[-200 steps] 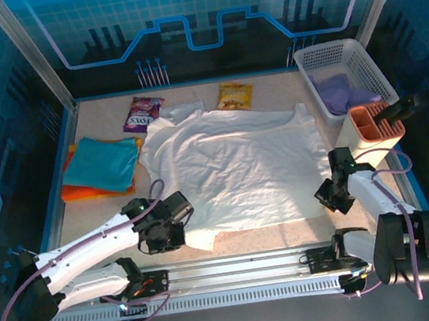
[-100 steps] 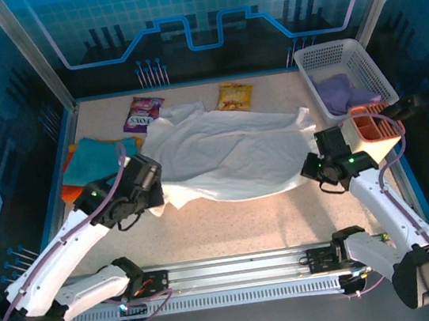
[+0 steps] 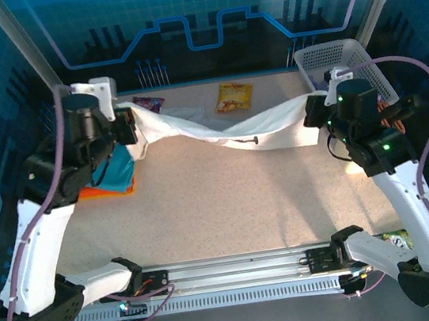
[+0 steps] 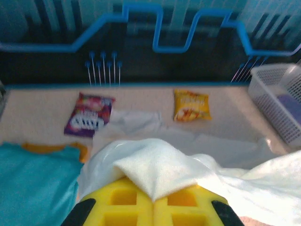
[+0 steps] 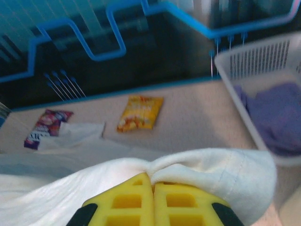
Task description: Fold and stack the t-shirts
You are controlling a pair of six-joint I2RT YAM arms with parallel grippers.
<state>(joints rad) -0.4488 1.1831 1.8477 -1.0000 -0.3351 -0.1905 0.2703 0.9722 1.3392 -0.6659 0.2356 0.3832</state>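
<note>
Near edge: metal rail (image 3: 238, 273) w/ both arm bases bolted on.
Table (image 3: 229, 206): speckled beige top, bare in the near and mid part.
Left gripper (image 3: 126, 129) (image 4: 153, 203): up at far left, above the folded stack. Yellow pads (image 4: 124, 202) pressed together w/ a corner of white cloth pinched between them, no gap visible.
Right gripper (image 3: 313, 111) (image 5: 153, 200): up at far right, just in front of the basket. Pads (image 5: 127, 200) likewise closed tight on a bunched edge of the same cloth.
White t-shirt (image 3: 226, 131) (image 4: 155, 165) (image 5: 188, 174): strung btwn the two grippers across the far half of the table, sagging in the middle. A small dark mark sat on the low edge, top view. Left wrist view showed more of it lying flat on the table beyond the pads, near the purple packet.
Teal t-shirt (image 3: 116, 170) (image 4: 33, 183): folded, far left, partly under the left arm.
Orange t-shirt (image 3: 107, 191) (image 4: 51, 147): beneath the teal one, its edges poking out.
Purple snack packet (image 3: 149, 102) (image 4: 89, 120) (image 5: 44, 128): flat by the back edge, touching or just beside the white cloth.
Yellow snack packet (image 3: 235, 96) (image 4: 191, 105) (image 5: 140, 113): flat by the back edge, right of the purple one, apart from the cloth.
White basket (image 3: 320, 58) (image 4: 277, 94) (image 5: 249, 56): far right corner, w/ a purple cloth (image 5: 273, 110) inside.
</note>
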